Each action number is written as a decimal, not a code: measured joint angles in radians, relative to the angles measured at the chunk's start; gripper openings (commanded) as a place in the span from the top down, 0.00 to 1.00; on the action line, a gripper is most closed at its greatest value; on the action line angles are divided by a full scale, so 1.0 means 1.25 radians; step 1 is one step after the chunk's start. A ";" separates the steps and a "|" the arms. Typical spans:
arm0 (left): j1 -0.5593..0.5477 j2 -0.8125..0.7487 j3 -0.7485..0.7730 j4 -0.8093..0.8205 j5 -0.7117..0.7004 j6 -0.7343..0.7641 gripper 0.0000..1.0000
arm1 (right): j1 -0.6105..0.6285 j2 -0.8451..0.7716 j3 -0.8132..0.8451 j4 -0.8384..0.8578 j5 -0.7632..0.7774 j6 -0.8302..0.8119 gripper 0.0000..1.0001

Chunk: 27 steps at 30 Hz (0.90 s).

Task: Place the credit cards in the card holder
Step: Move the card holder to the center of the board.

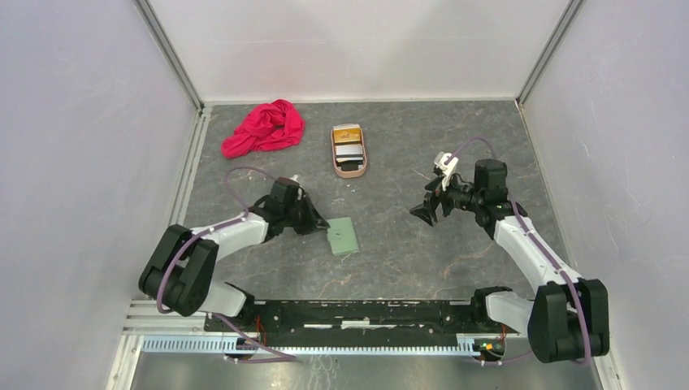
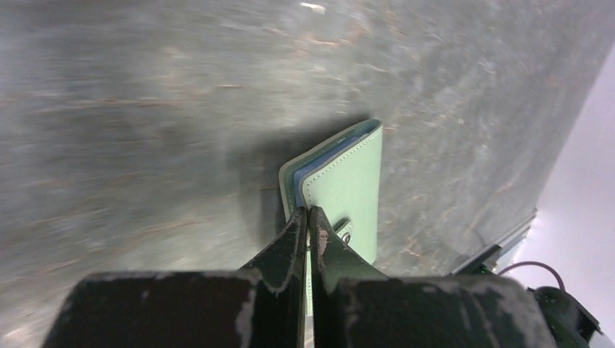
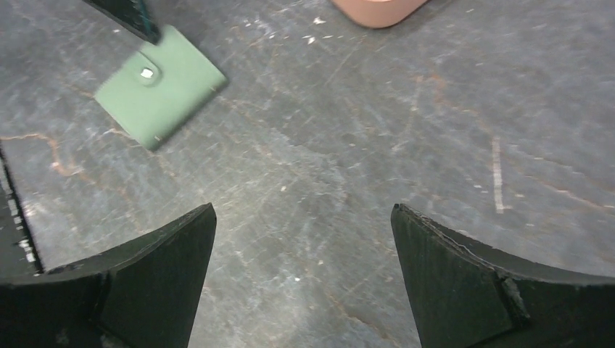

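The sage-green card holder [image 1: 342,236] lies on the dark table just right of my left gripper [image 1: 318,223]. In the left wrist view my left gripper [image 2: 308,214] is shut at the card holder's [image 2: 348,181] near edge, beside the snap tab, and a blue inner layer shows between the green covers. The credit cards [image 1: 348,146], an orange one and grey ones, lie in a pinkish-tan tray [image 1: 350,172] further back. My right gripper [image 1: 428,209] hovers open over bare table, with nothing between its fingers [image 3: 174,254]. The card holder [image 3: 159,87] shows at that view's upper left.
A red cloth [image 1: 264,128] lies bunched at the back left. The tray's end [image 3: 377,9] peeks in at the top of the right wrist view. White walls close the table on three sides. A black rail [image 1: 366,313] runs along the near edge between the arm bases.
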 measured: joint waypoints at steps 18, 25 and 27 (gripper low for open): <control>-0.330 -0.071 0.028 0.258 -0.309 0.034 0.11 | 0.012 0.139 -0.104 0.152 -0.122 0.161 0.16; -0.342 -0.279 -0.185 0.465 -0.369 0.067 0.07 | 0.019 0.161 -0.241 0.349 -0.068 0.472 0.23; -0.342 -0.235 -0.181 0.461 -0.351 0.059 0.14 | 0.027 0.171 -0.251 0.378 -0.057 0.537 0.25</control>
